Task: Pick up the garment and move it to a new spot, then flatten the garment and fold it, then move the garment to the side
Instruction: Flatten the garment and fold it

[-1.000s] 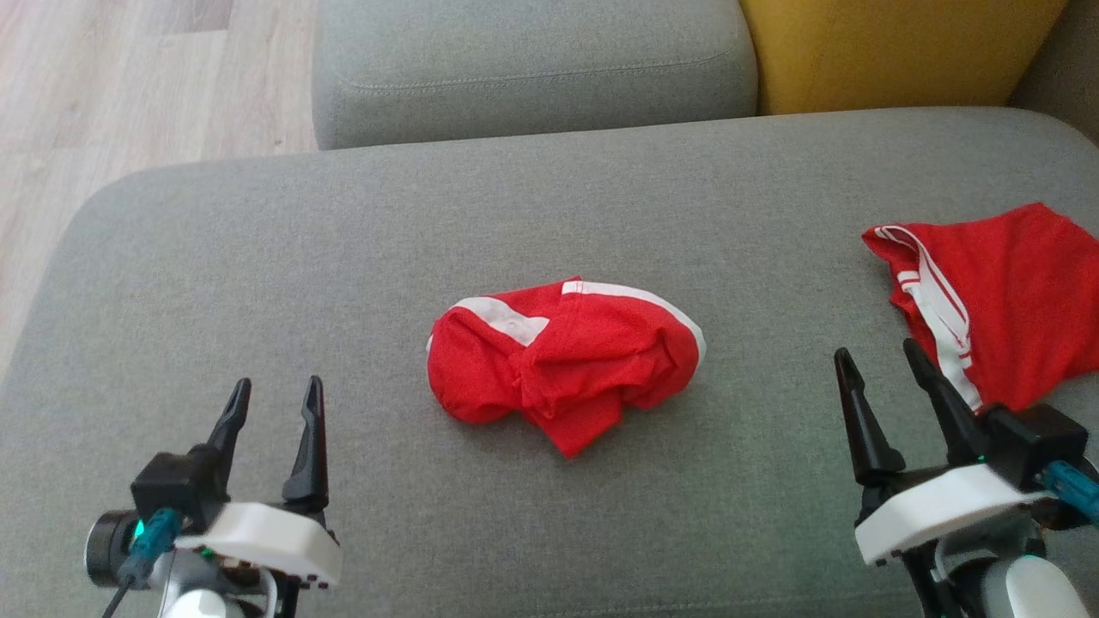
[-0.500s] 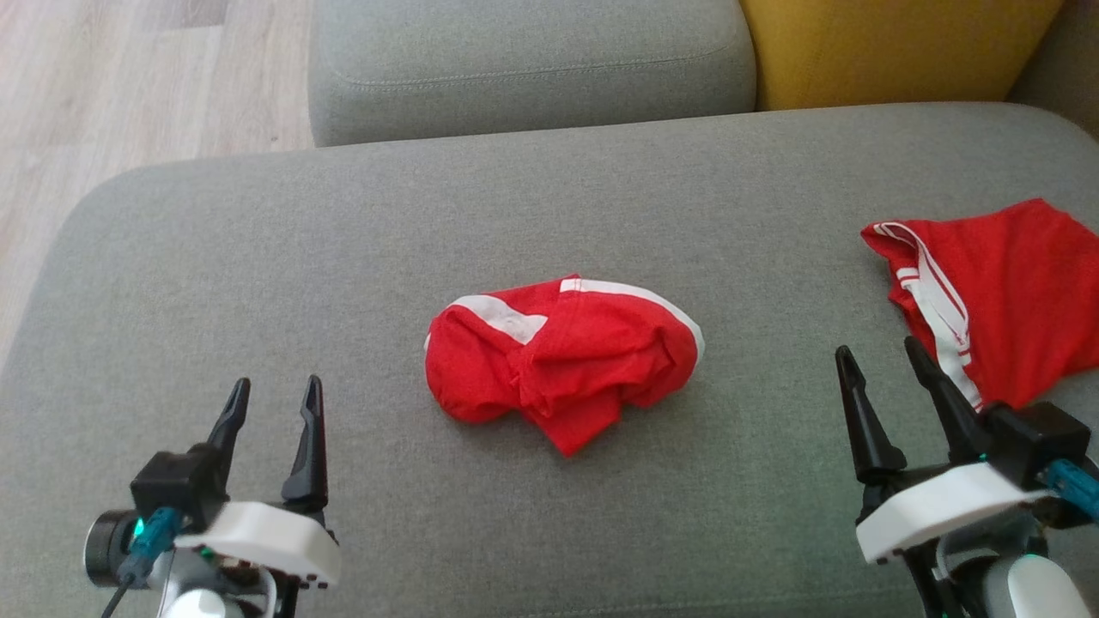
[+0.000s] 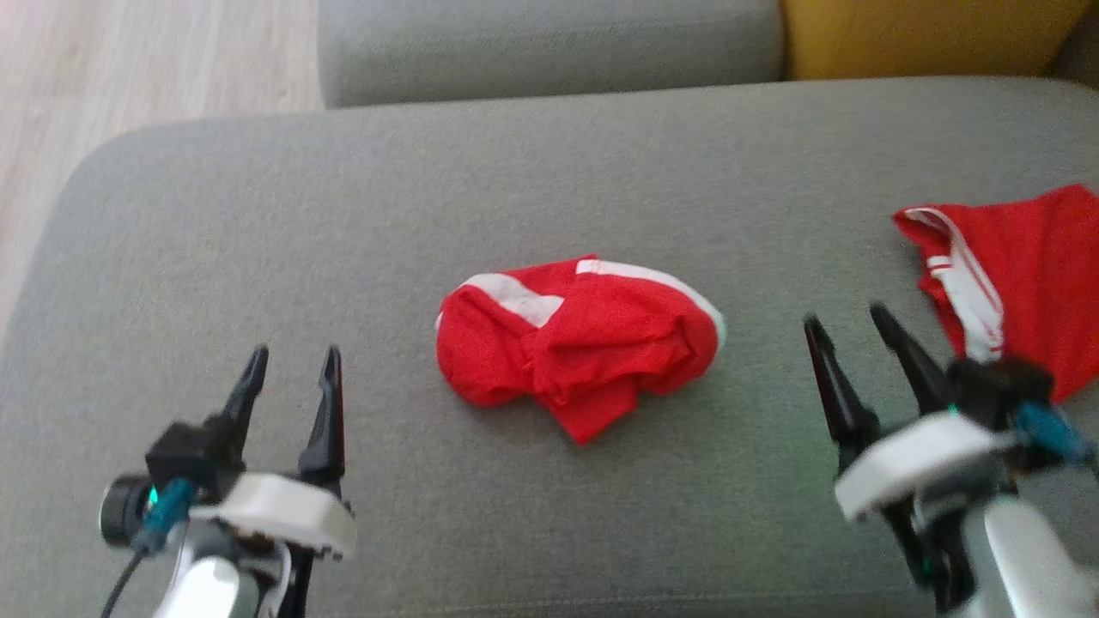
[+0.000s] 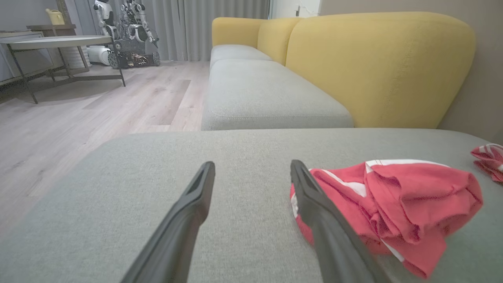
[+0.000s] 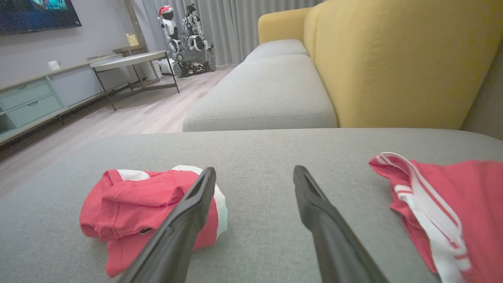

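Crumpled red garment (image 3: 577, 343) mid-cushion on the grey sofa seat (image 3: 343, 215), three o'clock from our left gripper (image 3: 295, 354), nine o'clock from our right gripper (image 3: 846, 316), both claws spread wide, empty, clear of the cloth, second red garment (image 3: 1022, 275) far right.

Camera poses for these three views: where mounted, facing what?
Head: on the head, looking down at the grey cushion and crumpled garment; left gripper and right gripper show, open.
Left wrist: low over the cushion, looking along the sofa; own fingers.
Right wrist: same heading; own fingers, second garment at right.
Shared: all see the crumpled garment.
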{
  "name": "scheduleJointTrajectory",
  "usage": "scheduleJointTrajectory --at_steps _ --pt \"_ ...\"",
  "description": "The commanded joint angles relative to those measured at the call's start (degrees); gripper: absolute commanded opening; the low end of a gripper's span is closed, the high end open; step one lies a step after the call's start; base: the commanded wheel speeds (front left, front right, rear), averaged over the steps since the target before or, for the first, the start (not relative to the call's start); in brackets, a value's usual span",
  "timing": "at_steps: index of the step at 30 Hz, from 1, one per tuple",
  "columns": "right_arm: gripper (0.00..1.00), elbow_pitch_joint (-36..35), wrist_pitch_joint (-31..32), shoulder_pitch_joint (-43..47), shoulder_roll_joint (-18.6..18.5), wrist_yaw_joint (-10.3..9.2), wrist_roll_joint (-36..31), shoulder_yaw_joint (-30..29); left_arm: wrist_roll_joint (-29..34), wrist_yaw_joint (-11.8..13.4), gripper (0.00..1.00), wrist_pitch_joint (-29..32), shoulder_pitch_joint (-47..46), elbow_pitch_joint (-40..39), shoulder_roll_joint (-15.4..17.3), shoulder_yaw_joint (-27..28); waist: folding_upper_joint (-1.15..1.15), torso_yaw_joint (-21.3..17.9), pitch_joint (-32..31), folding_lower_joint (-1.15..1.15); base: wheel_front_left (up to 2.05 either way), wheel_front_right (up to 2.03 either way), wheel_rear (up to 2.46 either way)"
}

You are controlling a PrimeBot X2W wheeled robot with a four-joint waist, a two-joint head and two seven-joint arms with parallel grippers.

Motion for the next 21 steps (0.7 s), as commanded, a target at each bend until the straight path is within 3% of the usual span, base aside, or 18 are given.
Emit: scheduleJointTrajectory --at_steps 1,12,20,21 --pt "1.00 -1.1 0.1 -5.2 -1.8 -0.04 0.8 2.0 0.3 -0.3 1.00 -0.7 -4.2 -2.0 0.9 2.1 0.00 1.6 1.7 0.00 0.00 0.00 0.00" --pt "1.00 13.3 6.8 -25.1 -11.5 -0.04 9.7 19.2 1.2 -2.3 1.00 -2.6 -11.8 1.1 -1.6 -0.3 0.00 7.9 8.5 0.00 0.00 0.00 0.00" --pt "1.00 23.6 15.0 -32.8 -15.3 -0.04 20.2 32.1 1.3 -2.9 1.00 -3.8 -13.6 3.6 -3.0 -0.8 0.00 9.0 9.8 0.00 0.00 0.00 0.00" --pt "0.60 23.7 14.6 -33.3 -15.6 -0.04 21.3 33.0 1.3 -3.0 1.00 -3.9 -13.8 3.8 -3.1 -0.8 0.00 9.0 10.0 0.00 0.00 0.00 0.00"
